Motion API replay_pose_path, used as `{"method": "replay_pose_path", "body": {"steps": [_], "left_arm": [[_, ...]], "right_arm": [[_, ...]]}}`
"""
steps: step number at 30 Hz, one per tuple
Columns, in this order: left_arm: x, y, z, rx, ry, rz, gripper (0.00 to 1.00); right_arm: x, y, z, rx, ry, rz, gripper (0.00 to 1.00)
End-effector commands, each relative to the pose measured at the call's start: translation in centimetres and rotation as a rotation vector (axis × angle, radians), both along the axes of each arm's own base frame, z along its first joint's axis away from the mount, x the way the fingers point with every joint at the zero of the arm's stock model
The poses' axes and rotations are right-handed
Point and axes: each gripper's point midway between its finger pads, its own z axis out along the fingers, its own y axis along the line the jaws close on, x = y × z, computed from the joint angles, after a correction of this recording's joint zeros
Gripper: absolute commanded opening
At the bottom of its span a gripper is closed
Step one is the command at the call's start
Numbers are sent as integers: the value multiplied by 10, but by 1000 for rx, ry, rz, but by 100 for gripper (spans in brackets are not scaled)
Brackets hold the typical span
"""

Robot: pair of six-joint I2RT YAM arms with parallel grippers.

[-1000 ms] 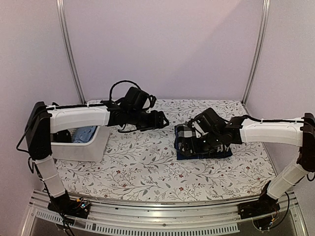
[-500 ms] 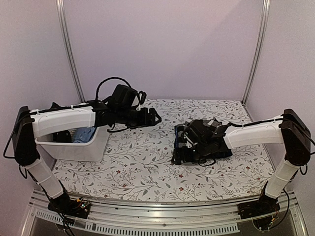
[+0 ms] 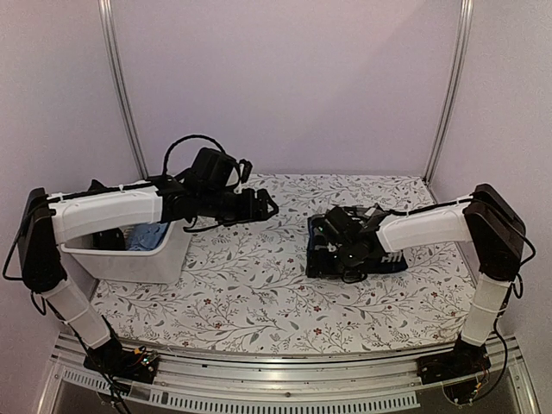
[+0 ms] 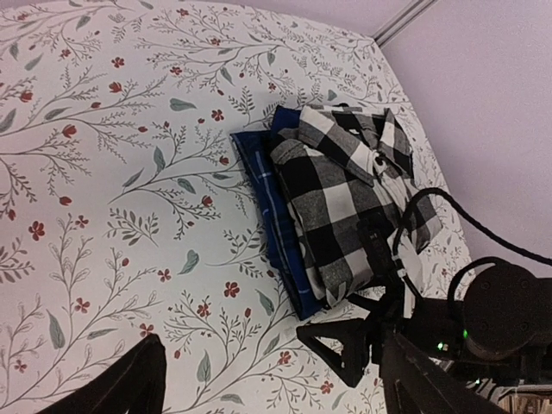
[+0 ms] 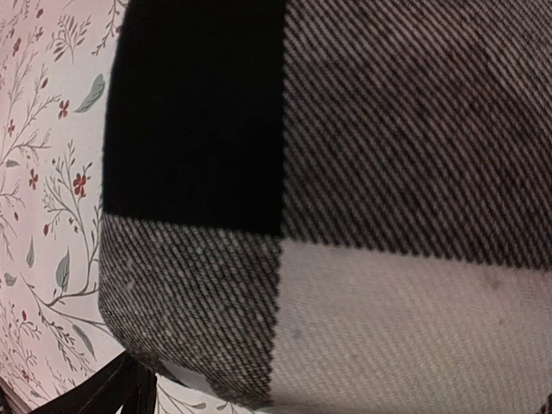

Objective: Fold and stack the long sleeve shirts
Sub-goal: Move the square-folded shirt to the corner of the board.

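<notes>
Left wrist view: black-and-white check shirt (image 4: pixel 345 190) folded and lying on top of the folded navy plaid shirt (image 4: pixel 269 203), one stack on the floral tablecloth (image 4: pixel 112 198), navy edge showing along one side. Own fingers (image 4: pixel 129 384) spread wide at the bottom of the frame, nothing between them.

Top external: left gripper (image 3: pixel 263 207) held above the table between bin and stack, apart from both. White plastic bin (image 3: pixel 164 254) at the table's left edge, light blue cloth (image 3: pixel 148 235) bunched inside; rest of the contents hidden behind the arm. Right gripper (image 3: pixel 332 257) down at the stack's near-left edge, against the check cloth.

Right wrist: check weave filling nearly the whole frame, a sliver of dark finger at the bottom left. The jaws stand wide open, no cloth pinched.
</notes>
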Motion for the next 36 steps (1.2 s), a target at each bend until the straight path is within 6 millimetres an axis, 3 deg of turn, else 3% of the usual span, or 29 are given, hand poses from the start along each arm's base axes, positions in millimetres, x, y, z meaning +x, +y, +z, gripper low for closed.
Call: {"method": "replay_pose_path", "body": {"steps": [1, 11, 21, 26, 30, 32, 36], "left_arm": [[1, 12, 10, 1, -25, 14, 86], [0, 16, 9, -1, -19, 14, 86], [-4, 24, 10, -5, -21, 20, 86], [-4, 29, 13, -6, -23, 24, 86], [-4, 34, 14, -3, -25, 26, 86], [-5, 36, 15, 2, -26, 27, 86], [-8, 43, 16, 2, -27, 31, 86]], "right_arm": [[22, -32, -18, -147, -4, -119, 99], [79, -68, -19, -197, -20, -232, 99], [163, -105, -10, -138, -54, -343, 99], [196, -106, -14, -86, -54, -374, 99], [212, -98, -12, -16, -52, -371, 99], [209, -84, -6, 15, -60, -315, 99], [189, -44, 24, 57, -115, -195, 99]]}}
